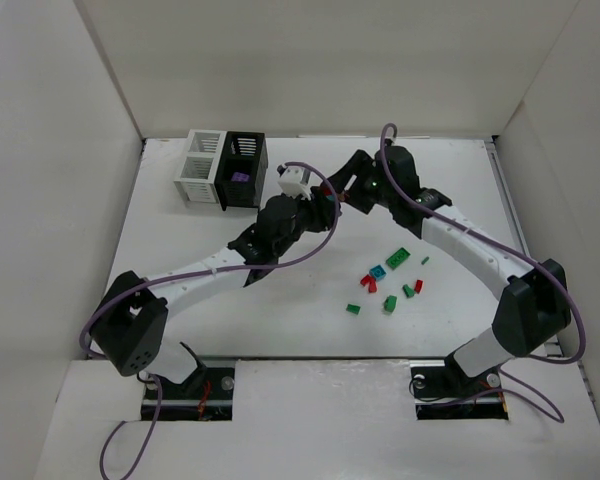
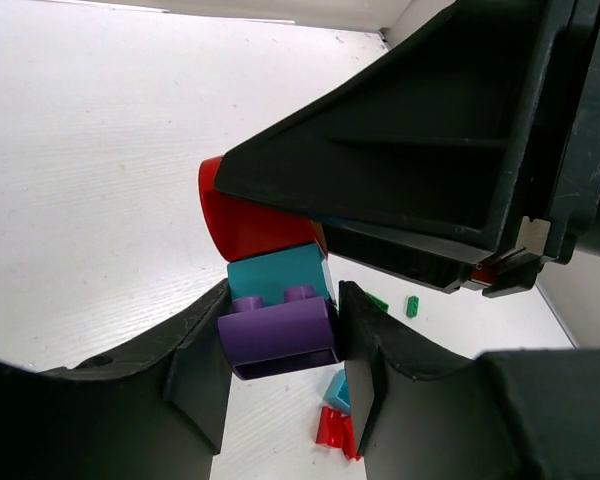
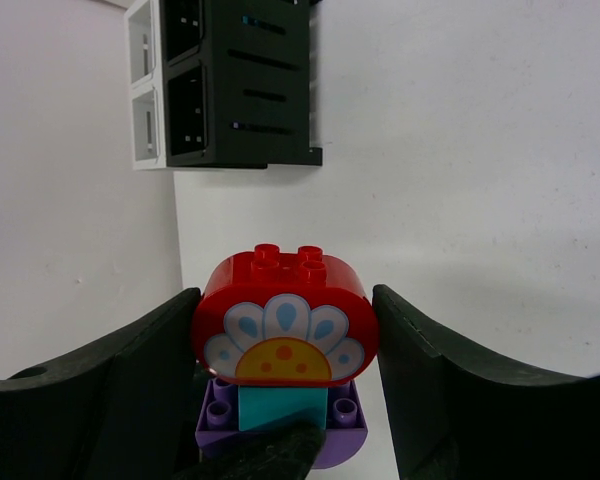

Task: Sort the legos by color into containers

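A stack of three bricks hangs between both grippers: a purple brick (image 2: pixel 280 335) at the bottom, a teal brick (image 2: pixel 278 275) in the middle, and a red rounded brick (image 3: pixel 285 325) with a flower print on top. My left gripper (image 2: pixel 280 340) is shut on the purple brick. My right gripper (image 3: pixel 285 330) is shut on the red brick. In the top view the two grippers, left (image 1: pixel 315 208) and right (image 1: pixel 337 193), meet right of the containers and hide the stack. The white box (image 1: pixel 202 165) and black box (image 1: pixel 250 160) stand joined at the back left; a purple brick (image 1: pixel 240 177) lies in the black one.
Several loose legos lie on the table right of centre: green (image 1: pixel 398 257), teal (image 1: pixel 378 271), red (image 1: pixel 368 283) and more green (image 1: pixel 389 302). Some show under the left gripper, teal (image 2: pixel 337 390) and red (image 2: pixel 335 428). White walls enclose the table.
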Motion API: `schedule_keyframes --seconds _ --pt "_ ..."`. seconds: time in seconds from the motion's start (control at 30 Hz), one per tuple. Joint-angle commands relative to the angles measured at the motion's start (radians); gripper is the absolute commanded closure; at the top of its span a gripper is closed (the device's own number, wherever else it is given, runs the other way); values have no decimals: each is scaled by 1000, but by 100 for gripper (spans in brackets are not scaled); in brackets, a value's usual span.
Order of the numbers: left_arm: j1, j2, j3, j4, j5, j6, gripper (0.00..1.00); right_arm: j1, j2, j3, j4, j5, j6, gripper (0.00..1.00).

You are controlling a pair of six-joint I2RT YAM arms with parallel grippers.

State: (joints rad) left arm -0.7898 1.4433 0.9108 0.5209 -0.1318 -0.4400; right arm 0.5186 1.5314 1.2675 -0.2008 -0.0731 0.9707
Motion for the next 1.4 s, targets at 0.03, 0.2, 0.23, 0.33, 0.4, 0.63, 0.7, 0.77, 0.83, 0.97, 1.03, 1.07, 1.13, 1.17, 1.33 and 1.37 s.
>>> schedule_keyframes --seconds 0.03,0.2,0.23,0.33,0.4,0.63,0.7,0.77,0.83,0.97,1.03,1.07,1.13,1.17,1.33,1.37 --pt "-2 -46 20 21 47 11 85 9 -31 30 70 -48 -58 32" --pt "63 -98 7 11 178 43 90 -11 -53 43 70 -91 -156 8" --pt "86 -116 -3 11 222 52 90 -23 -65 43 70 -100 -196 5" --pt "118 -135 -12 11 296 86 91 -43 -79 43 70 -109 -251 1" --pt "149 -159 -12 11 366 109 91 -54 -100 43 70 -143 -308 1" --pt "267 -149 10 -42 630 158 91 -152 -122 66 90 -437 -509 1" --pt "276 -140 19 -42 646 167 91 -184 -113 75 100 -529 -596 1" --pt "276 -139 28 -42 699 179 91 -224 -113 75 100 -690 -665 1" --pt "285 -130 28 -42 747 179 91 -253 -103 75 115 -824 -774 1" --pt "313 -119 48 -21 949 204 92 -302 -93 43 115 -1007 -903 1" --pt "313 -110 57 -21 1029 228 92 -302 -83 43 115 -1117 -947 1" --pt "313 -110 57 -21 1044 228 94 -302 -74 32 115 -1134 -973 1" --pt "313 -110 66 -21 1054 228 95 -293 -74 12 115 -1157 -1003 1" --pt "313 -110 66 -21 1054 228 95 -293 -74 1 115 -1157 -1018 1" --pt "313 -101 75 2 1101 218 95 -247 -74 -31 115 -1200 -1098 1" --pt "313 -101 76 2 1101 207 95 -230 -74 -31 115 -1188 -1098 1"
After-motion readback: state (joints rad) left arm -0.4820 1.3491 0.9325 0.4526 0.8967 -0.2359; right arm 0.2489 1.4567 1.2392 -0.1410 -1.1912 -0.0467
